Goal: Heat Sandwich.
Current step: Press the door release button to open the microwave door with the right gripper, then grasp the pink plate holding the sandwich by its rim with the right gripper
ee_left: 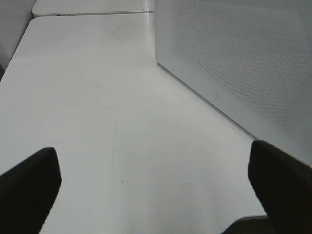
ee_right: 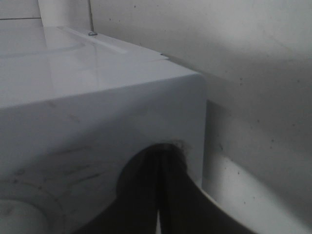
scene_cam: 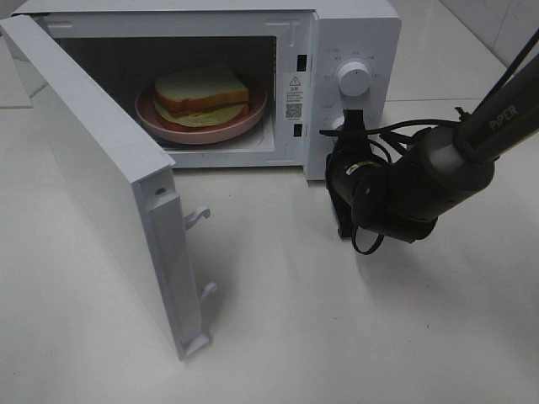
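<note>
Fingers (ee_right: 146,195) of the right gripper (ee_right: 158,156) were pressed together, tips at the microwave's (scene_cam: 354,34) front panel, by the lower of its 2 knobs (scene_cam: 338,124). The left gripper's (ee_left: 156,190) fingers (ee_left: 29,187) stood spread wide above the table (ee_left: 97,97), holding nothing, beside a dotted white panel (ee_left: 234,58). The sandwich (scene_cam: 202,91) lay on a pink plate (scene_cam: 202,128) inside the microwave, whose door (scene_cam: 93,168) stood open.

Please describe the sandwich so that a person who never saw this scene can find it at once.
Start at the white microwave at the back of the table, its door swung open to the left. Inside the cavity lies a round pink plate, and the sandwich sits on it. It is the only food in view: white sliced bread, tan crust, pale green-yellow filling.
</note>
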`<state>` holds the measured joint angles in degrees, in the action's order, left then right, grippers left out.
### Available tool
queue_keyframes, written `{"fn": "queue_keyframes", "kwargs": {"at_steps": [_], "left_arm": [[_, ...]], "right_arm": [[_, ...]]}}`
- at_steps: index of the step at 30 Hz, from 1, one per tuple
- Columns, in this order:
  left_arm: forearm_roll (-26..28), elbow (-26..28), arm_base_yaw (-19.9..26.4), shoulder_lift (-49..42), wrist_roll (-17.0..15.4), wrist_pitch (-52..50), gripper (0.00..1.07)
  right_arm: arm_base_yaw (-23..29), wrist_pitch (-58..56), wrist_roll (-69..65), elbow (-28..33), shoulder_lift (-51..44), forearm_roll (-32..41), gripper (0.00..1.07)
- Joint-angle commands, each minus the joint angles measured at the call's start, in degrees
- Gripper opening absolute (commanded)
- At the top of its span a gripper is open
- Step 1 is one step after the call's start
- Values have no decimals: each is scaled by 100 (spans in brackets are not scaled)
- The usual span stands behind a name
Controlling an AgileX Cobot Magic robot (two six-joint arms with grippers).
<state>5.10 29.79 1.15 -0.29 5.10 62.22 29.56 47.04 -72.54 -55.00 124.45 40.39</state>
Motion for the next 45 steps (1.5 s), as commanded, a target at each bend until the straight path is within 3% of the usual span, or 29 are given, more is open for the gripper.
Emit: {"fn": "queue_keyframes", "kwargs": {"at_steps": [1,30,38,45], "left_arm": [[6,-17,-11,-92,-6,-57,98],[6,-17,-11,-92,-6,-57,98],[6,-17,-11,-92,-6,-57,98],[6,-17,-11,-92,-6,-57,98]], "right_arm": [[-195,985,126,-332,-212,-550,1],[281,-327,212,1243,-1318,-395,1],[281,-1421,1215,1639,-2286,-430,1],[264,-2372,2527,1639,-2871,-510,2]]}}
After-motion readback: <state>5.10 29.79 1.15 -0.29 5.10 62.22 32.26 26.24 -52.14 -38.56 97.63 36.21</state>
